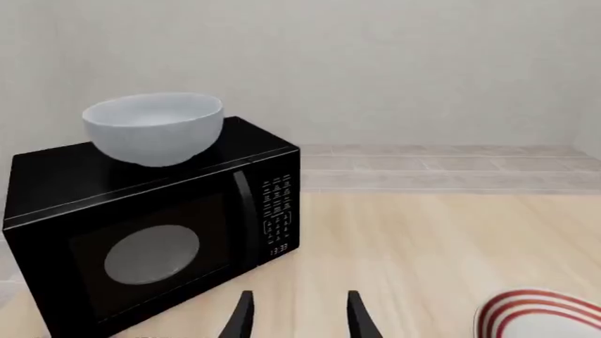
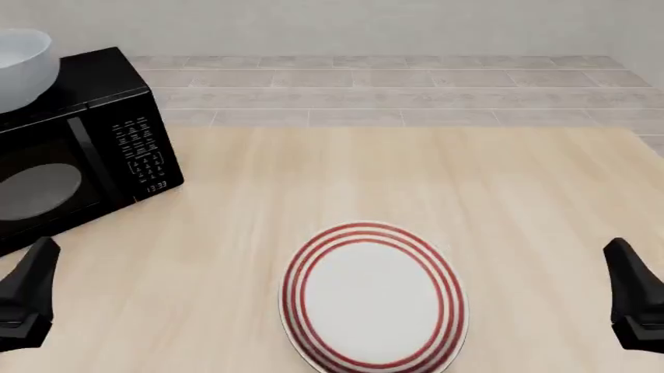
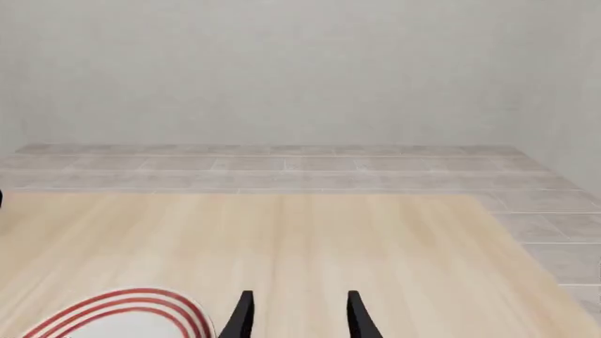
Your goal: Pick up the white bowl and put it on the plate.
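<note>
The white bowl (image 1: 155,127) stands upright on top of a black microwave (image 1: 160,225) at the table's far left; the front view shows the bowl (image 2: 21,68) cut off by the frame edge. The plate (image 2: 372,295), flat with red rings, lies at the near middle of the table, and its edge shows in both wrist views (image 1: 540,313) (image 3: 122,313). My left gripper (image 1: 297,317) is open and empty, low at the near left (image 2: 26,299), well short of the microwave. My right gripper (image 3: 297,317) is open and empty at the near right (image 2: 633,299).
The microwave (image 2: 73,148) fills the far left corner of the wooden table (image 2: 415,179), its door shut and its keypad facing the plate side. Beyond the table's far edge lie a tiled floor (image 2: 394,85) and a pale wall.
</note>
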You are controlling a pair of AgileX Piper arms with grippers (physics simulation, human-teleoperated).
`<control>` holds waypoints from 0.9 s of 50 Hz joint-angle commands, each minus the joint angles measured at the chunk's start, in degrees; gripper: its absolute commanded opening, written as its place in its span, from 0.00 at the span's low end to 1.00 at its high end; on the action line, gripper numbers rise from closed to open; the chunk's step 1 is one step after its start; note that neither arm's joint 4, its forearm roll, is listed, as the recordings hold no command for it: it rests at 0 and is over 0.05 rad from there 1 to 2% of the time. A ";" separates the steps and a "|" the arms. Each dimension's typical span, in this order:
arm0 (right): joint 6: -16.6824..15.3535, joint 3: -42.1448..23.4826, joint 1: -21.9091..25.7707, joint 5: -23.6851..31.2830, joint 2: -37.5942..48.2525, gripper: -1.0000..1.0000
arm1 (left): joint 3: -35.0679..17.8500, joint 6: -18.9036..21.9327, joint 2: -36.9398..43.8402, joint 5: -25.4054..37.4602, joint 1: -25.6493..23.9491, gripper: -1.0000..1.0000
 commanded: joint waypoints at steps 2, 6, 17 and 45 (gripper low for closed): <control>-1.37 -0.59 0.70 -1.72 2.39 1.00 | -0.49 -1.54 3.45 -1.99 0.33 1.00; -1.52 -0.32 0.84 -2.18 2.69 1.00 | -0.04 -0.88 2.07 -0.71 0.00 1.00; -1.79 -0.04 1.84 -3.90 4.43 1.00 | -0.50 -1.52 4.38 -2.16 0.12 1.00; -2.06 0.00 4.02 -3.12 4.58 1.00 | -25.96 -3.47 23.56 4.37 2.79 1.00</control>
